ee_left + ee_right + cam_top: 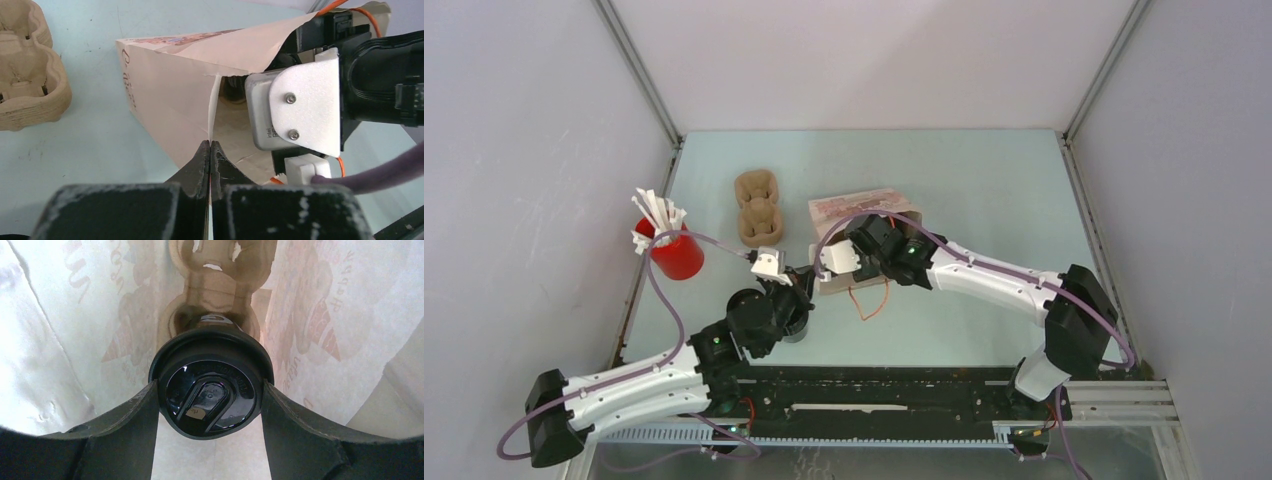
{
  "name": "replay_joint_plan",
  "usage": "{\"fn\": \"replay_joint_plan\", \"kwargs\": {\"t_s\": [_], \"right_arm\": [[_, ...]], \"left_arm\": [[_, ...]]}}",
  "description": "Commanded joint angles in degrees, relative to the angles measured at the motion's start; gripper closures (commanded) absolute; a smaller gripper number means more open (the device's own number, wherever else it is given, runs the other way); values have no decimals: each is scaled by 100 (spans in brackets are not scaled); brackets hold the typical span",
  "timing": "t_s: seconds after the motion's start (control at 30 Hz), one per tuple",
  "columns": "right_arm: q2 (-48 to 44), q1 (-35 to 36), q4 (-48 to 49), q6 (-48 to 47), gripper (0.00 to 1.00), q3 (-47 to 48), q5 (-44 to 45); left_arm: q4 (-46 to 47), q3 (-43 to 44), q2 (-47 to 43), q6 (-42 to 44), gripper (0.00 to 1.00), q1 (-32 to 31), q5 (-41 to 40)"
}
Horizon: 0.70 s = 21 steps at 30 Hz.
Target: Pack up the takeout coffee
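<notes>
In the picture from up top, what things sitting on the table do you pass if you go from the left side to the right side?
red cup with white sticks → brown cup carrier → paper bag

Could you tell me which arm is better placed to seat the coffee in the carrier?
Right: the right gripper grips the cup inside the bag, near the carrier; the left gripper is shut on the bag's edge, holding it open.

Bag (pixel 864 205) mid-table, carrier (pixel 757 207) to its left, stick cup (pixel 676 252) farther left
Inside the bag, coffee cup (pixel 210 390) before a second carrier (pixel 220 270)
</notes>
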Motion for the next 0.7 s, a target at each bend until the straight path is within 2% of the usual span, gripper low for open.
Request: {"fn": "replay_joint_plan", "kwargs": {"t_s": [0.0, 0.27, 0.4, 0.53, 0.67], "right_arm": [[20, -162, 744, -292, 80, -186, -132], [-6, -409, 1214, -232, 80, -408, -897], [291, -549, 1182, -266, 82, -452, -714], [126, -538, 1937, -376, 83, -853, -963], [85, -611, 3491, -857, 81, -1308, -1191]], "left_arm": [[-27, -24, -153, -142, 100, -30, -65], [-114, -11, -264, -373, 100, -25, -57], [-169, 47, -235, -459, 100, -23, -49], [-172, 80, -175, -502, 100, -25, -49], [-131, 108, -80, -566, 100, -23, 38]]}}
